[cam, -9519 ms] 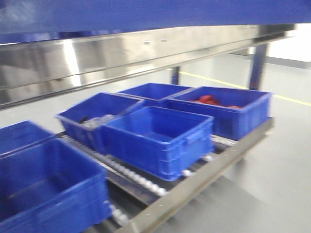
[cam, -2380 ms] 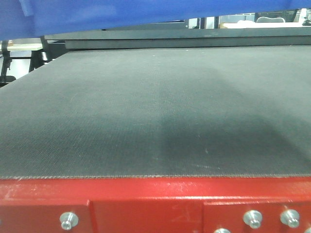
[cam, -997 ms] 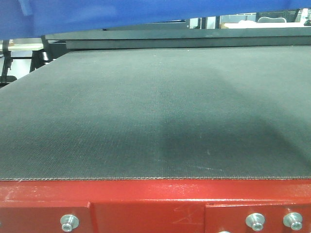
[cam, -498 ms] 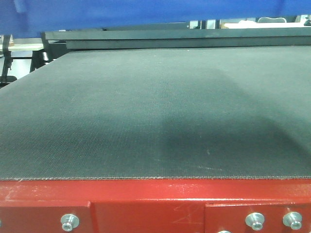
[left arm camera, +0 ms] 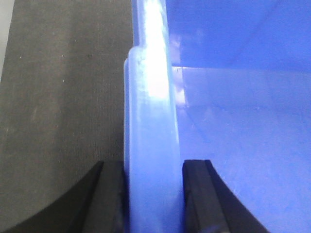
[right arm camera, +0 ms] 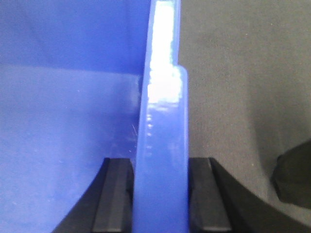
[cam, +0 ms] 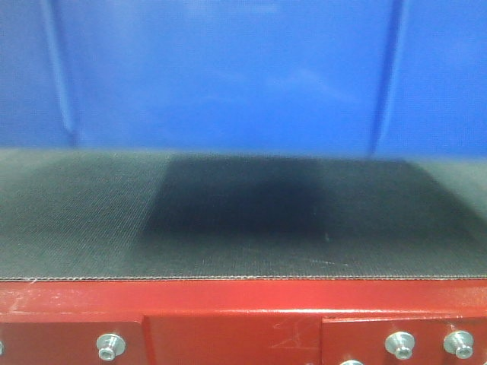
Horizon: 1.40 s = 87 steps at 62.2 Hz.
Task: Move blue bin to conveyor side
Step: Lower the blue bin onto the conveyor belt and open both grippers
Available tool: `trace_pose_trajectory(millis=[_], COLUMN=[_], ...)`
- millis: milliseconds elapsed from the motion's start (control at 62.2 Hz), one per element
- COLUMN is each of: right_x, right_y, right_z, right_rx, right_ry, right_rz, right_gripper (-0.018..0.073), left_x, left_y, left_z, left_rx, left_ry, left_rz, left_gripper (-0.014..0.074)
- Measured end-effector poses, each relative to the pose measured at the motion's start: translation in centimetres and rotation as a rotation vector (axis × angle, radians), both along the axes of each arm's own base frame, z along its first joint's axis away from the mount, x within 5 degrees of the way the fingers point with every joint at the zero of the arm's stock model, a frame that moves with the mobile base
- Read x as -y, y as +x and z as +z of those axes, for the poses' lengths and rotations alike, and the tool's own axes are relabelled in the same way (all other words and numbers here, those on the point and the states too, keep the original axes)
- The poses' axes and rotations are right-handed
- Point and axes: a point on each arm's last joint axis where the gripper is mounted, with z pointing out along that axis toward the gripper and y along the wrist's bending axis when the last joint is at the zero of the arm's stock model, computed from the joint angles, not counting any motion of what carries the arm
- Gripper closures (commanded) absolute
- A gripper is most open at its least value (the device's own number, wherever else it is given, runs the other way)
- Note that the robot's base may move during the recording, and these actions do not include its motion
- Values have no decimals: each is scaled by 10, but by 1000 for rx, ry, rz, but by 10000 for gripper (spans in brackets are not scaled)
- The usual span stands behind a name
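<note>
The blue bin (cam: 228, 76) hangs low over the conveyor (cam: 243, 220), its ribbed near wall filling the upper half of the front view and casting a dark shadow on the woven belt just behind the red frame (cam: 228, 304) and its bolts (cam: 110, 344). Whether the bin's base already touches the belt or sits just above it cannot be told from here.

The bin is carried between the two arms, with its long axis running left to right, parallel to the frame's edge. The left pincer (left arm camera: 151, 194) is clamped across the rim (left arm camera: 150, 97) of the left end wall, one black finger (left arm camera: 104, 194) outside over the belt and the other inside the bin. The right pincer (right arm camera: 160, 194) grips the opposite end wall the same way. Neither arm is nearer; each holds one end, with the bin's rim directly between its fingers.

Half a second earlier the bin showed only as a thin blue band along the top of the front view, with the belt bare far back. It has since come down sharply, and the shadow beneath it has deepened. Judging by that, setting down looks close, and release would call for both pincers to part and lift clear of the rim.
</note>
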Motion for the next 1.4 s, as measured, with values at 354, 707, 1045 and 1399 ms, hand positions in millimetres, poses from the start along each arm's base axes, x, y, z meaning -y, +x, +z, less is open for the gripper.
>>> trace_pose_trajectory(millis=[354,707,1045,1399], right_x=[-7,-11,-13,-15], right_y=[37,58,64,64], right_z=[-38,-57,-61,-61], right_rx=[0,29,55,56], right_ry=[-16,-16,-15,10], right_rz=[9,18,25,23], right_gripper=[640,640,612,150], left_x=[0,0,0,3], left_y=[41,57,58,61], left_z=[-47,-70,-70,-71], left_rx=[-90,-119,-106,-90], left_ry=[52,73,79,42], left_rz=[5,6,8,6], left_gripper=[613,613,613,146])
